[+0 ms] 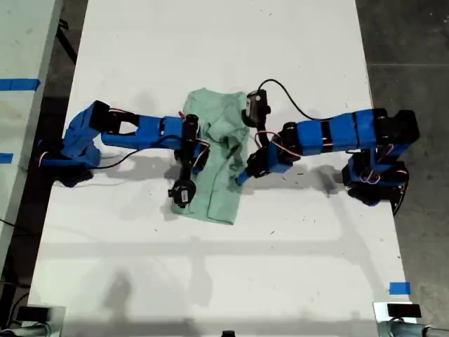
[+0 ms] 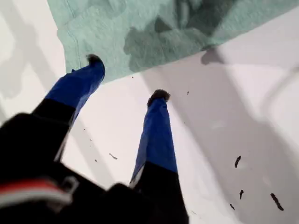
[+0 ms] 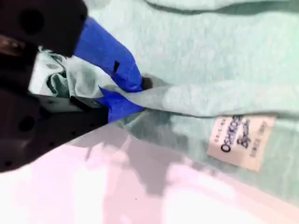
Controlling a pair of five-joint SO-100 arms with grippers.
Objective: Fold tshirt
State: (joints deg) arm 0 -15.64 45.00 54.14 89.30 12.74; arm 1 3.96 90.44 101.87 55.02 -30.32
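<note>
First claw [image 2: 126, 77] spread wide, one tip at tshirt [image 2: 154, 32] hem, other over bare white counter [image 2: 224, 121].

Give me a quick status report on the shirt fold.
First pincer open, tips at the tshirt's edge. Second pincer shut on a tshirt fold beside the white tag. Shirt bunched, partly folded. Nothing in the way.

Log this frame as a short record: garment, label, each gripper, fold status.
garment: pale mint-green cloth t-shirt, bunched in the middle, lying on the white table
label: white printed label exposed
first gripper: my first gripper, jaws open at the t-shirt's edge, holding nothing
second gripper: my second gripper, jaws shut on a fold of cloth
fold status: not yet a neat fold
</note>
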